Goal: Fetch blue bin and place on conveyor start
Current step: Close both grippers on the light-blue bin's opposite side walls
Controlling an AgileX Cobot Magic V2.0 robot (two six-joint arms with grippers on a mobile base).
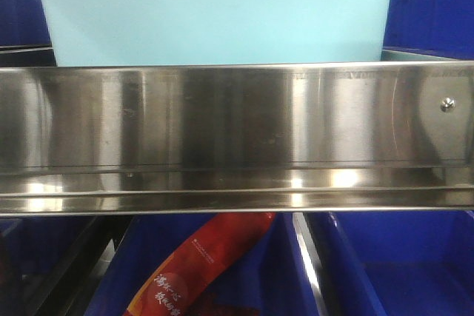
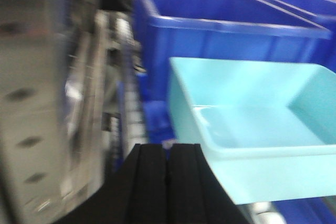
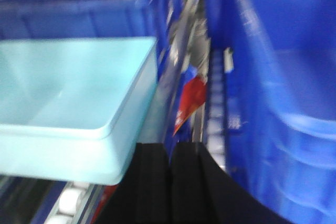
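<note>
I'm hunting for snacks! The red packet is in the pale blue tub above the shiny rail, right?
No. The front view shows the red packet below the shiny rail, at a dark blue crate, not in the pale blue tub above it.

Steel shelf with a shiny front rail (image 1: 237,131) running full width. Pale bin (image 1: 215,16) sits on the upper level just behind the rail, on rollers (image 3: 68,203). Dark crates (image 1: 433,5) stand beside it left and right. Lower crates (image 1: 404,268) sit on the level below.
</note>
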